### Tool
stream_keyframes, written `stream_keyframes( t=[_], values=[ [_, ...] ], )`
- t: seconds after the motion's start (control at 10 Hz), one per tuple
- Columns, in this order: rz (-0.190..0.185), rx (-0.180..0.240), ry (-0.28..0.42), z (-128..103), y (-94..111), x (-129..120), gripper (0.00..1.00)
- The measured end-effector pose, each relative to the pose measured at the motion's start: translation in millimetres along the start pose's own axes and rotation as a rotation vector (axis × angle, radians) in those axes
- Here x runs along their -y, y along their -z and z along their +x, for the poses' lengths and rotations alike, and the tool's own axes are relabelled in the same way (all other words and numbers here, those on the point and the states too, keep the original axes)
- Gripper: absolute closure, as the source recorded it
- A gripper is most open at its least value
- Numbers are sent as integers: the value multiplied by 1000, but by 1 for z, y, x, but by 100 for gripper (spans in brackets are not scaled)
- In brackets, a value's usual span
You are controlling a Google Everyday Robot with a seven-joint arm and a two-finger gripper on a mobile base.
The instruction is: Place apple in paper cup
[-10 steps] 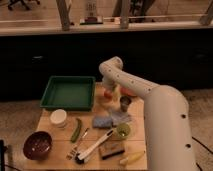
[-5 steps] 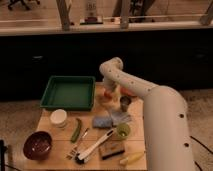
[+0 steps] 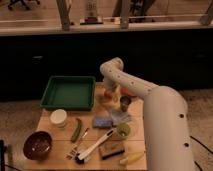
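The white arm rises from the lower right, bends at a high elbow and drops steeply, so the gripper [image 3: 110, 93] sits low over the worktop's [image 3: 60, 131] far edge, just right of the green tray [image 3: 69, 92]. Whether its jaws are clenched or released cannot be told. The apple [image 3: 105, 96], a small orange-red blur, lies right against the gripper, well apart from the white paper cup [image 3: 59, 118] standing in front of the tray.

Tool [image 3: 111, 96] right of green tray [image 3: 67, 106]; paper cup [image 3: 58, 118] top unobstructed, cucumber [image 3: 76, 130] beside.
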Motion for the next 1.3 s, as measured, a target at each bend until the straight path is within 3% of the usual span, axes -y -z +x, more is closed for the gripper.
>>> stream_keyframes(
  t=[0.3, 0.4, 1.0, 1.2, 1.3],
  values=[
    [0, -2, 2, 5, 1, 0, 21],
    [-1, -3, 6, 7, 0, 1, 26],
    [19, -1, 15, 12, 5, 2, 88],
    [39, -6, 12, 13, 13, 1, 100],
    [50, -11, 13, 14, 18, 1, 100]
  ],
)
